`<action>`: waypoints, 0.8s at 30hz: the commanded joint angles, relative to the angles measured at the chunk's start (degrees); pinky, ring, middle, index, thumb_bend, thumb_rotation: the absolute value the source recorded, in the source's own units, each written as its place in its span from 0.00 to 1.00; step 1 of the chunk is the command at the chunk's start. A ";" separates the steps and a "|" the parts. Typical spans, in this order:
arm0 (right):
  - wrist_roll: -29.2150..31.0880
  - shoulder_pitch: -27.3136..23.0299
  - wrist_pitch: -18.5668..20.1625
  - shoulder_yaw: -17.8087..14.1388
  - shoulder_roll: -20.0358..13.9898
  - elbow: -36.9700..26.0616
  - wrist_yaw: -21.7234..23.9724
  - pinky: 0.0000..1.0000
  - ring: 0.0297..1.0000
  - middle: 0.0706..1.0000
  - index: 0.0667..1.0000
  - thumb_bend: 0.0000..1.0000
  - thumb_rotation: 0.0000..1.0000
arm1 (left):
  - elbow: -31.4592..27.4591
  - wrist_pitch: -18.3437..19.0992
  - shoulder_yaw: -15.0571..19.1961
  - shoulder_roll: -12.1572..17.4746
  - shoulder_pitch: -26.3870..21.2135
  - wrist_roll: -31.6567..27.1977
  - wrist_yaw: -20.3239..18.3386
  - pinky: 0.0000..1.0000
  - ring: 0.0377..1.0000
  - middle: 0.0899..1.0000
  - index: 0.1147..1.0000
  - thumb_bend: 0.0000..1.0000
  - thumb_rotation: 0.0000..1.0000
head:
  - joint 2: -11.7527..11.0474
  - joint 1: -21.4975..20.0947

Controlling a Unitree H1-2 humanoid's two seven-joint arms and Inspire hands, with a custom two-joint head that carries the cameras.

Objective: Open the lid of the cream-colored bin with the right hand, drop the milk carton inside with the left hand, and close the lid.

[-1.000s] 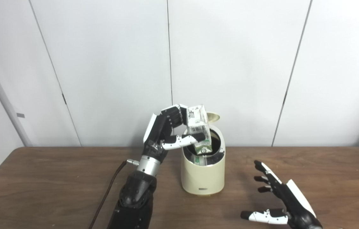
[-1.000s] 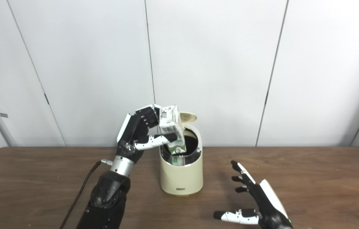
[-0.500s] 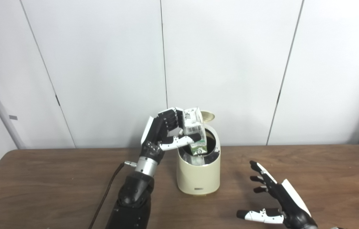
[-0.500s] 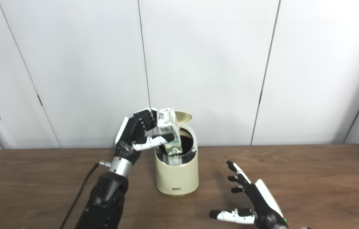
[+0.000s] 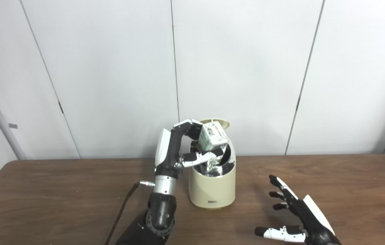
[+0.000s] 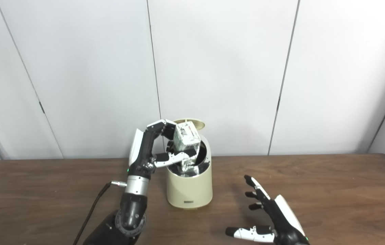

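White milk carton [image 5: 213,137] (green print) tilted over open bin [image 5: 212,190].

We face a table [image 5: 42,190] that runs across the lower part of the view, with a panelled wall [image 5: 247,68] behind it. A bin [image 5: 212,190] stands on the table near the middle, its lid [image 5: 217,121] raised at the back edge. Our left hand [image 5: 182,146] is just left of the bin's mouth, holding a milk carton [image 5: 213,139] tilted over the opening, its lower end inside the rim. Our right hand [image 5: 298,217] lies well to the right of the bin and nearer to us, low over the table, fingers spread apart. A cable [image 5: 121,211] runs along the table left of the left arm.
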 commanded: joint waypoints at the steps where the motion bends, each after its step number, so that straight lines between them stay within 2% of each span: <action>1: 0.15 -1.34 -1.93 -0.44 -0.24 -2.26 -1.16 0.71 0.85 0.95 0.96 0.77 0.33 | -0.42 -1.85 -2.65 1.36 -5.31 1.06 6.93 0.52 0.44 0.44 0.43 0.50 0.00 | 0.03 -0.05; 5: 1.00 -1.23 -2.57 -0.74 -0.30 -2.13 -1.18 0.71 0.86 0.95 0.96 0.77 0.32 | 1.54 -1.85 -8.56 3.05 -6.87 1.03 13.21 0.51 0.45 0.44 0.43 0.50 0.00 | 0.32 -0.01; 11: 1.36 -1.21 -2.78 -0.73 -0.82 -2.21 -0.77 0.72 0.86 0.96 0.97 0.77 0.34 | 2.62 -1.85 -12.97 4.25 -7.88 0.45 17.39 0.50 0.44 0.44 0.43 0.51 0.00 | 0.53 0.24; 24: 2.23 -1.54 -2.74 -0.80 -1.14 -2.05 -0.53 0.71 0.86 0.95 0.97 0.77 0.34 | 1.73 -1.85 -14.20 5.18 -7.27 -2.86 14.59 0.51 0.44 0.45 0.43 0.51 0.00 | 1.31 0.53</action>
